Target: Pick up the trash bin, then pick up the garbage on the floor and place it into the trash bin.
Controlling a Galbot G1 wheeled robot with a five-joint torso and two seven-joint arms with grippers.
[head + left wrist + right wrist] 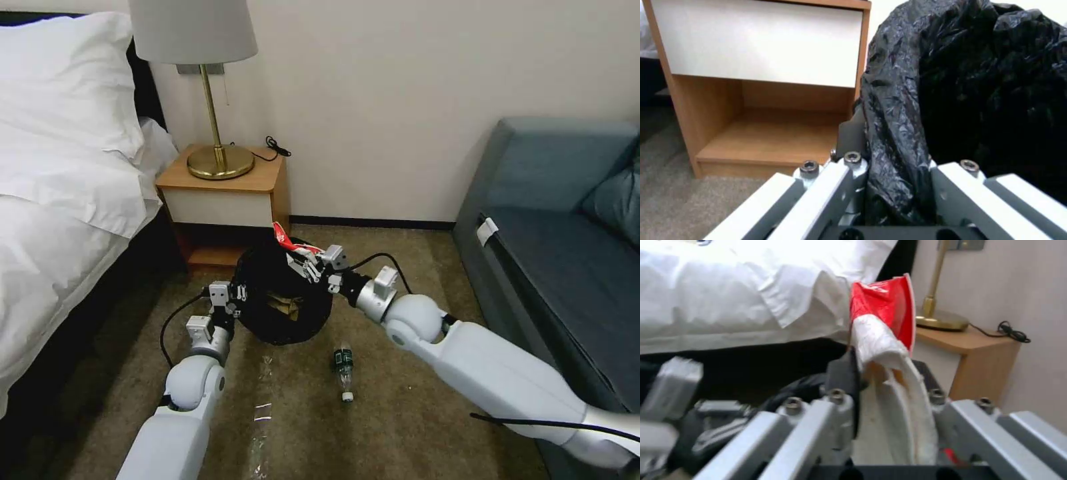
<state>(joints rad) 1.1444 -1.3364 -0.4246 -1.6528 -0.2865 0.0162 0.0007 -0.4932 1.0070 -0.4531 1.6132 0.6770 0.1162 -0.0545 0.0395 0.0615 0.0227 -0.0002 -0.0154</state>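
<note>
The trash bin (283, 320), wrapped in a crinkly black bag (978, 83), rests on the carpet in front of the nightstand. My left gripper (238, 293) is shut on its near-left rim, and the bag's edge is pinched between the fingers (851, 133). Brown paper (287, 305) lies inside the bin. My right gripper (305, 261) hovers over the bin's far rim, opening on a red-and-white wrapper (283, 237) that sticks up from its jaws (885, 323). A small clear green-labelled bottle (343, 370) lies on the carpet just in front of the bin.
A wooden nightstand (227, 193) with a brass lamp (217, 157) stands behind the bin. The bed (60, 200) runs along the left and a blue sofa (560, 233) along the right. A clear plastic strip (262, 407) lies on the carpet near my left arm.
</note>
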